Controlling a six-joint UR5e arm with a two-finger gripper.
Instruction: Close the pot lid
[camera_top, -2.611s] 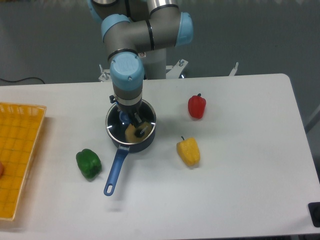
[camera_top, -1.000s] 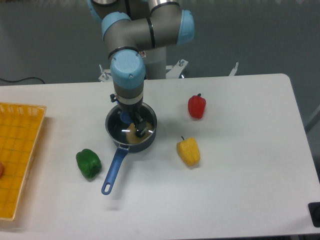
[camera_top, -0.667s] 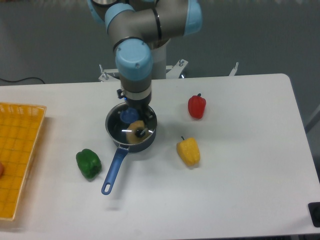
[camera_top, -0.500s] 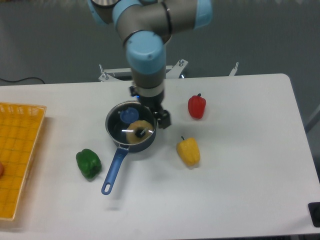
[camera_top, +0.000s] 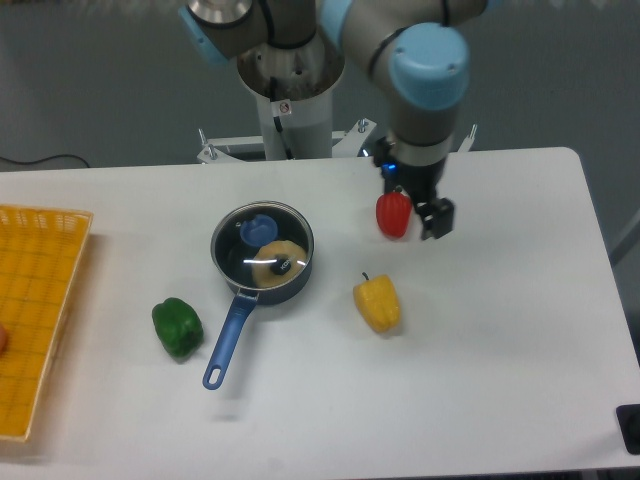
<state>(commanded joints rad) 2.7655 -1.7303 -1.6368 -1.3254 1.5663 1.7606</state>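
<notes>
A: Pot sits open with no lid on it, a blue object inside toward the rear; the blue handle runs toward the green pepper (camera_top: 177, 327).

B: And the hand (camera_top: 417, 211)?

A: Well right of the pot, over the red pepper (camera_top: 393, 215), holding nothing; whether its fingers are parted, I cannot tell.

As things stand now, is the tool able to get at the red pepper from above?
Probably yes. The tool hangs right beside the red pepper, which stands alone on the table with nothing over it; the yellow pepper and the pot lie apart from it.
</notes>
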